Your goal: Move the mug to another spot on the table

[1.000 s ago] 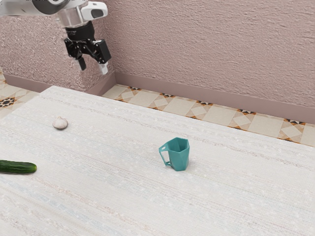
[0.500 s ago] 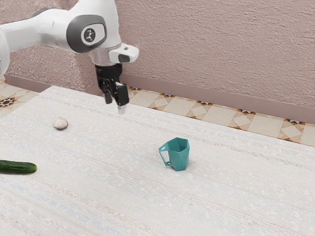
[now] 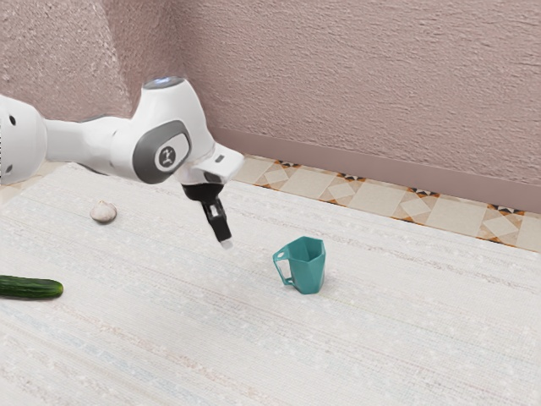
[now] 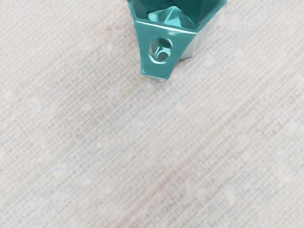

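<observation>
Pale worktop (image 3: 380, 338) carries a garlic bulb (image 3: 103, 211) far left and a cucumber (image 3: 30, 288) near left, both well apart from the mug (image 3: 302, 264). Teal and faceted, the mug stands upright mid-worktop with its handle facing left. The gripper (image 3: 223, 239) has dropped from high far-left to near the mug's left; seen edge-on, I cannot tell whether it is spread or pressed together.

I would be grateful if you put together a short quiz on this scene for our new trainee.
1. True or false: the mug lies on its side.
2. The mug's handle points toward the exterior view's: A left; B right; C straight up.
3. Which lies nearer the gripper, the mug or the cucumber?
Key: 1 false, it stands upright; 2 A; 3 the mug.
</observation>
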Motion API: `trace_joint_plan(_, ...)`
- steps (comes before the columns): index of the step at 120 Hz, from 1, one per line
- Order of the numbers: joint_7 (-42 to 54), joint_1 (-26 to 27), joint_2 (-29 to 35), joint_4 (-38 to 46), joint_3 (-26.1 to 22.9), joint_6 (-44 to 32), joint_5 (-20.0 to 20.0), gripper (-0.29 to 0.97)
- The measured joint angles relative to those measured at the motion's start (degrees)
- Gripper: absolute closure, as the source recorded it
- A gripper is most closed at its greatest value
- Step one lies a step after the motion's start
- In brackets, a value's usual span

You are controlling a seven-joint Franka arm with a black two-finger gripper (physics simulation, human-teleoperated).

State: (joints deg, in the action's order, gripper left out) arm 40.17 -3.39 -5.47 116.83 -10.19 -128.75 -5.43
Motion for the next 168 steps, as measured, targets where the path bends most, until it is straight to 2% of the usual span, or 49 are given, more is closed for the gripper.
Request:
trace_joint_plan(33,8.07,-0.14,-2.03,4.28,0.0,-10.14,-6.73,0.11)
trace_joint_plan(85,15.18,-0.1,-4.38,6.43,-2.02,-15.66,-16.27,0.1)
trace_joint_plan(125,17.88,-0.15,-10.17,5.23,-3.43,-22.37,-19.74,0.04)
trace_joint_plan(168,19.32,-0.13,-13.45,1.94,-4.39,-25.04,-20.47,0.01)
